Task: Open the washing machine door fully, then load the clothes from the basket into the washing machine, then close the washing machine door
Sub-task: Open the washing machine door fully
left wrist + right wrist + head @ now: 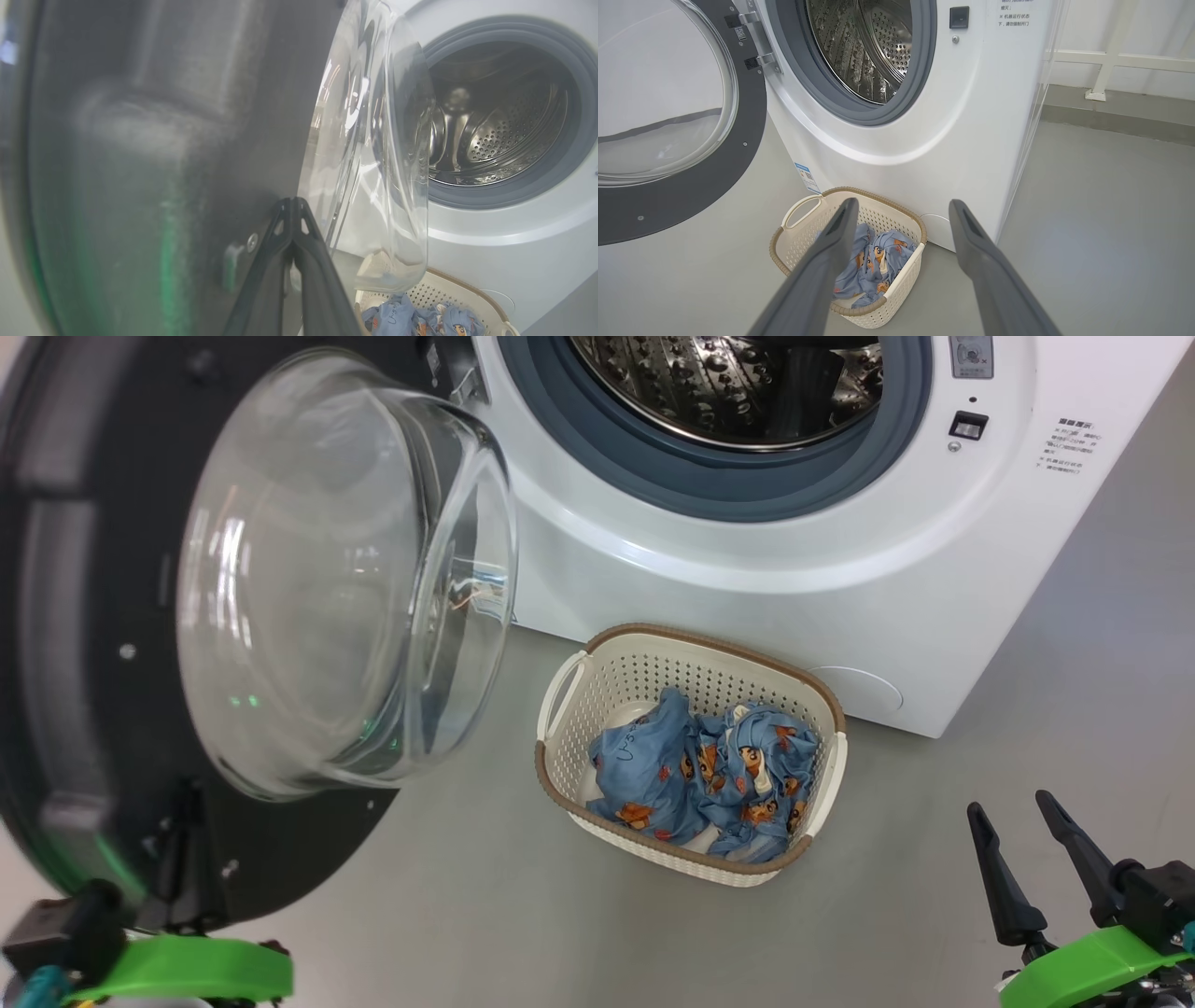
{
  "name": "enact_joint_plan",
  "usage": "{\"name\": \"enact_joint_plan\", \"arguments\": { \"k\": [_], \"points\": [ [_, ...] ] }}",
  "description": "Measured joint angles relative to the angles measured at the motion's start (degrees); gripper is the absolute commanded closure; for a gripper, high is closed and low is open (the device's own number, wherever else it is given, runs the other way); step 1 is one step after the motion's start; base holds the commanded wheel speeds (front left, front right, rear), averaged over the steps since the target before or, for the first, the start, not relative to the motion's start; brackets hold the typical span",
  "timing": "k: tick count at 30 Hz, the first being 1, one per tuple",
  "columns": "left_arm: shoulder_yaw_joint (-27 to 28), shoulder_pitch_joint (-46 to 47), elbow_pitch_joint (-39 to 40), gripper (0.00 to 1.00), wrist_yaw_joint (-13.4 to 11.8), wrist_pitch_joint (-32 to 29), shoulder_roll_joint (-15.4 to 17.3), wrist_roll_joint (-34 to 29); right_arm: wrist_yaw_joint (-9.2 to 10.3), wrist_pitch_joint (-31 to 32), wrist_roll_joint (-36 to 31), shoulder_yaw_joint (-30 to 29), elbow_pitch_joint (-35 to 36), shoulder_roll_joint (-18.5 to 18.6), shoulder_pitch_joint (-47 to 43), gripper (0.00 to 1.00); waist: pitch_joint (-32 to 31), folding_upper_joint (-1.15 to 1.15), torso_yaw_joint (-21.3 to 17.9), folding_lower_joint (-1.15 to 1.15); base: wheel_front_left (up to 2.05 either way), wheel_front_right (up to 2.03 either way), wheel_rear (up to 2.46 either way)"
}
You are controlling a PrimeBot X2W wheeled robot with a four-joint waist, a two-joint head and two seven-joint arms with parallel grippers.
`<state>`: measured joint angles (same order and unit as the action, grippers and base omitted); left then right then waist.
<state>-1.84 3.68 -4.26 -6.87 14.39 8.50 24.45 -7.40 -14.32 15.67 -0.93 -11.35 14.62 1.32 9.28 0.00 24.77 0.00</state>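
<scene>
- Black-rimmed washing machine door stands swung open; the left gripper, pressed closed and empty, lies right at its dark inner face.
- Spread wide and empty, the right gripper hangs apart from the basket, off to its right; the clothes lie inside the basket, before the washing machine.

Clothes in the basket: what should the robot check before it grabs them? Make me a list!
1. washing machine door stands clear of the opening: ok.
2. drum mouth unblocked: ok.
3. clothes lying loose in the basket: ok.
4. right gripper open and empty: ok.
5. left gripper off the door: cannot tell; it is shut, tip by the door's dark face.
</scene>
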Motion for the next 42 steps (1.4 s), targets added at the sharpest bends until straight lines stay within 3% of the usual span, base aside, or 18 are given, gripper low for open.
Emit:
{"name": "enact_joint_plan", "arguments": {
  "k": [7, 27, 42],
  "points": [
    [5.3, 1.9, -2.3, 1.0, 0.8, 0.0, -0.7, -1.0, 0.0, 0.0, 0.0, 0.0, 0.0, 0.3, 0.9, 0.0, 0.7, 0.0, -0.1, 0.0, 0.0, 0.0, 0.0],
    [22.7, 13.8, -14.4, 1.0, 6.4, 0.3, -2.1, -6.1, 0.0, 0.0, -0.4, 0.2, 0.6, 1.7, 4.1, 0.0, 4.7, 0.0, -1.0, 0.0, 0.0, 0.0, 0.0],
    [34.4, 24.8, -25.5, 1.0, 10.8, 0.3, 1.9, -10.7, 0.0, 0.0, -1.4, 1.1, 1.3, 3.4, 8.3, 0.0, 10.8, 0.0, -2.0, 0.0, 0.0, 0.0, 0.0]
  ]
}}
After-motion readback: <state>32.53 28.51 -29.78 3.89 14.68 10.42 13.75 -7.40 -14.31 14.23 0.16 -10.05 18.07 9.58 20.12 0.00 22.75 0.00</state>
